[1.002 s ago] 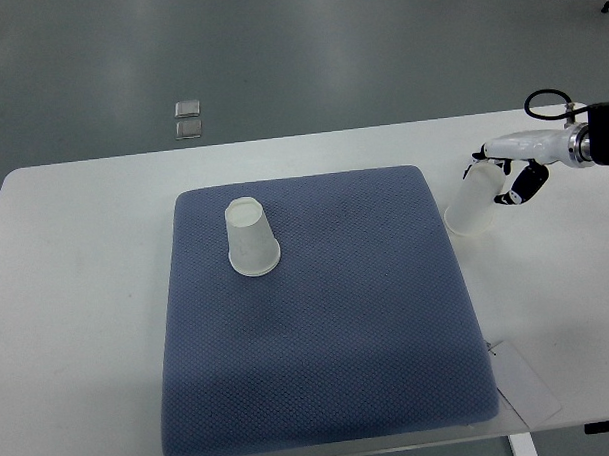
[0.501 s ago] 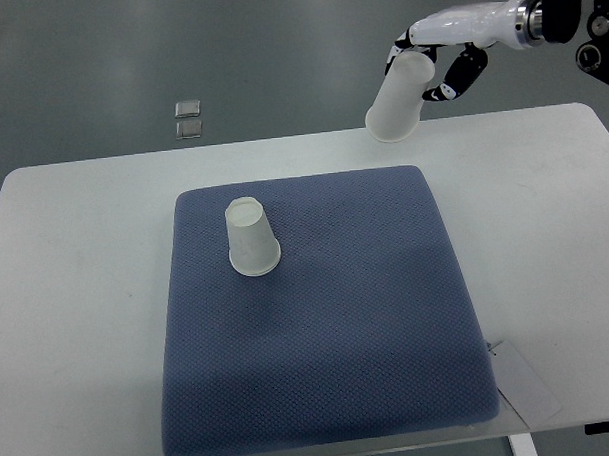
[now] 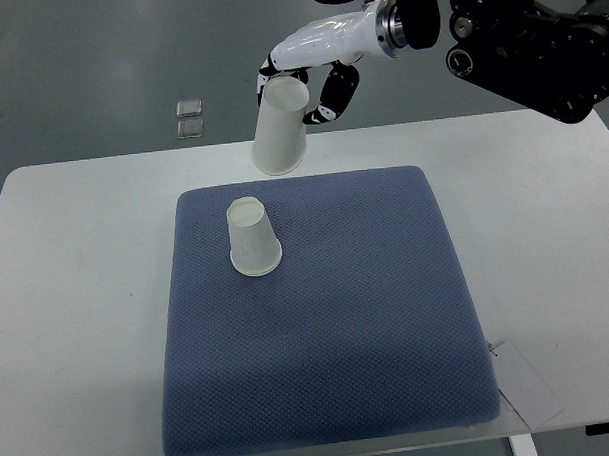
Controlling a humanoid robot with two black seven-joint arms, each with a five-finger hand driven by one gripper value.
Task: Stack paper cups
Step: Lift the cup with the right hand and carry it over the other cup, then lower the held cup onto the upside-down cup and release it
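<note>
The right hand grips an upturned paper cup in mid-air. A second inverted cup stands on the blue mat at its 11 o'clock.

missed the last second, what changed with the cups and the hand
The right hand, shut on the held cup, lifted it off the table at the mat's right edge and carried it left, to above the mat's far edge. The upside-down cup on the mat has not moved.
</note>
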